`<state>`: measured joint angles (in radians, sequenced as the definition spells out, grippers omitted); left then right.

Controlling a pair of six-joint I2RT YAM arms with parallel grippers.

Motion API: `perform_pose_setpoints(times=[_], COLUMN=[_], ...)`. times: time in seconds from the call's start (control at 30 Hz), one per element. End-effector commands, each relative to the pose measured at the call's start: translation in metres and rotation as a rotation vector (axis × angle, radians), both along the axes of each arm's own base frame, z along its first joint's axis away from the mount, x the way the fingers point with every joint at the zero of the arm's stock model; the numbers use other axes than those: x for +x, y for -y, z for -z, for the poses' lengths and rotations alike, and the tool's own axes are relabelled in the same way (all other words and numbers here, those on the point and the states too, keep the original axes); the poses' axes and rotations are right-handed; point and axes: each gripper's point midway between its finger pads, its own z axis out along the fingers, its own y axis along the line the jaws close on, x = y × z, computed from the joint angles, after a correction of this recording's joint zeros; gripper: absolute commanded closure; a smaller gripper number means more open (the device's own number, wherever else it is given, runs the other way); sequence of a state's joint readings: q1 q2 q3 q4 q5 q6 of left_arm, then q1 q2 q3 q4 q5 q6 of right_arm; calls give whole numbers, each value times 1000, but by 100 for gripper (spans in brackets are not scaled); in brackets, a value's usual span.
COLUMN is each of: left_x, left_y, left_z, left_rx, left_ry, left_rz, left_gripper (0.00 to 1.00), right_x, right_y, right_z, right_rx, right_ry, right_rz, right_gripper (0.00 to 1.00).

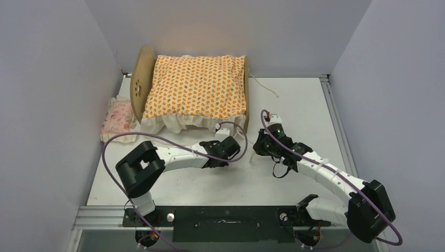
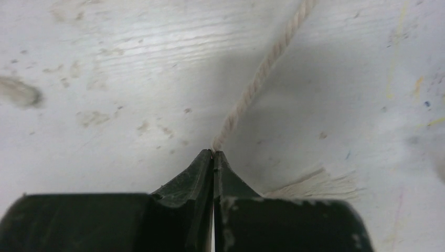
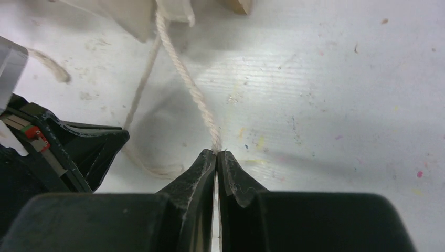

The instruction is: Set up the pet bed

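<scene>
The pet bed (image 1: 139,84) sits at the far left of the table (image 1: 299,105), with the orange-patterned cushion (image 1: 197,86) on top and the pink pillow (image 1: 119,118) just left of the headboard. Near its right near corner, the left gripper (image 2: 213,154) is clamped tight on a twisted white cord (image 2: 257,81). The right gripper (image 3: 216,153) pinches a second cord (image 3: 191,86) running up to the bed's fabric.
</scene>
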<state>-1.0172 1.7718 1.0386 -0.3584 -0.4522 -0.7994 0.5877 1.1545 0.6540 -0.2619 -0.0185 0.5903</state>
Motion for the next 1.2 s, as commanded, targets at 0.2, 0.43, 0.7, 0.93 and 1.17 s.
perform_pose_setpoints(times=[0.2, 0.43, 0.7, 0.93, 1.17], left_x=[-13, -35, -57, -35, -7], left_y=[-29, 55, 99, 35, -11], left_z=[-37, -54, -61, -77, -98], left_rx=[37, -228, -401, -491, -556], left_ry=[12, 2, -30, 62, 133], left_rz=[16, 210, 265, 74, -57], left_gripper=[100, 100, 78, 65, 59], right_x=[1, -10, -14, -17, -32], right_y=[-12, -30, -48, -68, -94], right_z=[-88, -103, -94, -74, -64], right_rx=[106, 179, 220, 296, 352], right_ry=[153, 144, 96, 7, -47], right_rz=[-93, -201, -284, -312, -335], right_gripper=[95, 95, 95, 95, 95])
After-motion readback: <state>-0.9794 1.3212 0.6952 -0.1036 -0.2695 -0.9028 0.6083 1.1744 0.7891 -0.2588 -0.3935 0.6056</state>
